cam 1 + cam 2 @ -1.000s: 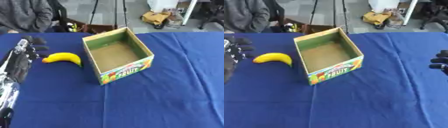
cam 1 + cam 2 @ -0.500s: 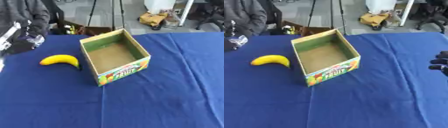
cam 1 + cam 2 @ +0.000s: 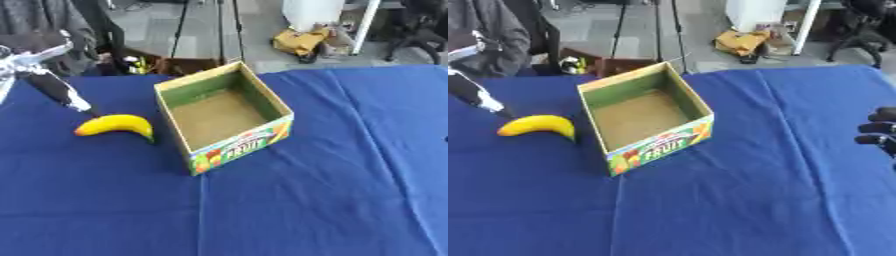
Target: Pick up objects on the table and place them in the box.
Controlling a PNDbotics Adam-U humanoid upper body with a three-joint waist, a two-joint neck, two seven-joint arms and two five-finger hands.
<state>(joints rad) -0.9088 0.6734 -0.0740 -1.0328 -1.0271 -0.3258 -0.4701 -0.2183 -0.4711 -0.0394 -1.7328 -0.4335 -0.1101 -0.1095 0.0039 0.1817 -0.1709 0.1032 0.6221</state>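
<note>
A yellow banana lies on the blue tablecloth, just left of the box. The open cardboard box has a green inner rim and a fruit print on its front wall, and it stands empty and turned slightly askew. My left hand comes in from the upper left. One straight black finger slants down, and its tip ends just behind the banana's left end. I cannot tell whether it touches. Only the dark fingertips of my right hand show at the right edge, relaxed and holding nothing.
Blue cloth stretches wide in front of and to the right of the box. Beyond the far table edge are tripod legs, a brown carton on the floor, a yellow bag and an office chair.
My left hand has swung round above the table at the left and now reaches down behind the banana. The camera has shifted. Banana, box and right hand have stayed put.
</note>
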